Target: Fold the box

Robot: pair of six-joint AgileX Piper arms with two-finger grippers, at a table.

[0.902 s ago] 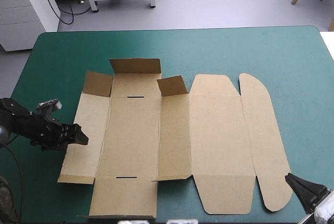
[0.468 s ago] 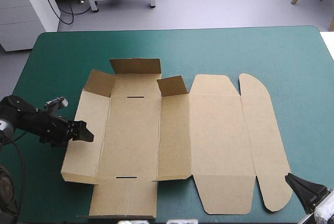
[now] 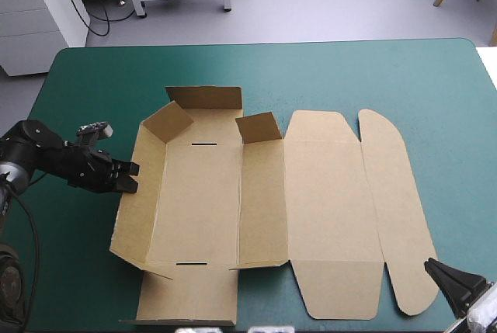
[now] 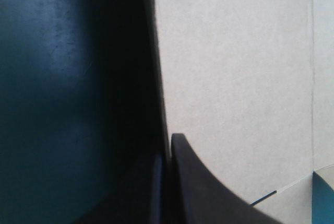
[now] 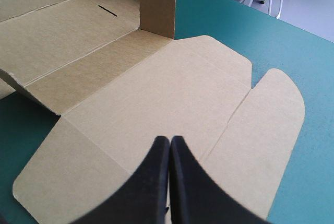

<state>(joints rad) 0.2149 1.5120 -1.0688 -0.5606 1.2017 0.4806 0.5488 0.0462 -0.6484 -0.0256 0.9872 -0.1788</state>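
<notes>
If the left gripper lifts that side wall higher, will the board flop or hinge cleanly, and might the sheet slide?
It probably hinges: the side wall held in the left gripper stands as one flat panel, bent only at its crease. The box is likely light, being one thin sheet. It may slide, since the rest lies flat on the teal-green cover.

Box (image 3: 264, 201) at ctr of table (image 3: 349, 77), L pincer (image 3: 130, 178) on its L wall, R pincer (image 3: 429, 265) by its front-R end.

Box (image 3: 264, 201): cut brown board sheet, middle of the bench (image 3: 349, 77). Left side wall tilted up. Far end panel and two small corner flaps raised. Lid panels and rounded tuck flap lie flat, to the right.
</notes>
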